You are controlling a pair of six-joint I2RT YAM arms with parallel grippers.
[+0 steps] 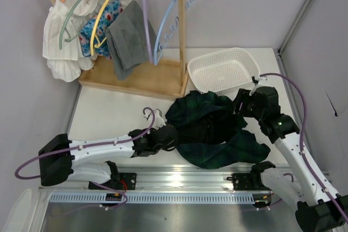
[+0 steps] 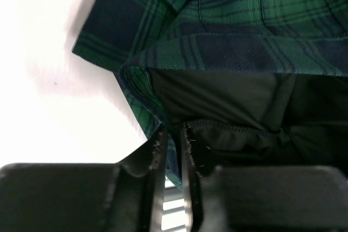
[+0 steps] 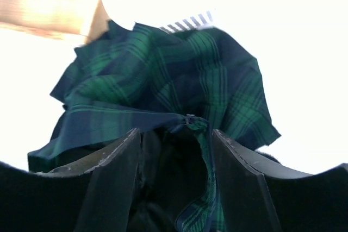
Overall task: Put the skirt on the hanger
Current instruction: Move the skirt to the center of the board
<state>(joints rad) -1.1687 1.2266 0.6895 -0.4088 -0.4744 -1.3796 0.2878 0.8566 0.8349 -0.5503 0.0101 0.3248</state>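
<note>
**Top view:** A dark green plaid skirt (image 1: 217, 129) lies crumpled on the white desk (image 1: 109, 112), just on the arms' side of a white basket (image 1: 223, 71). The heap's long axis runs left to right along the basket's near side. The right tool (image 1: 242, 104) sits above the skirt end beside the basket's near right corner. The left tool (image 1: 163, 137) sits at the opposite end, near-left of the basket and well apart from it. Only the left tool reaches the cloth, so the left arm is nearer. A wooden rack (image 1: 130, 77) of hangers (image 1: 166, 31) stands left of the basket.

**Left wrist view:** The fingers (image 2: 157, 150) stand nearly together, pinching a thin plaid hem. Beyond them the skirt folds open onto black lining (image 2: 217, 96).

**Right wrist view:** The fingers (image 3: 117, 172) stand apart and grip nothing. A zipper end (image 3: 189, 119) and loose cloth sit below them. You likely need to lower and close here before lifting toward the rack.
</note>
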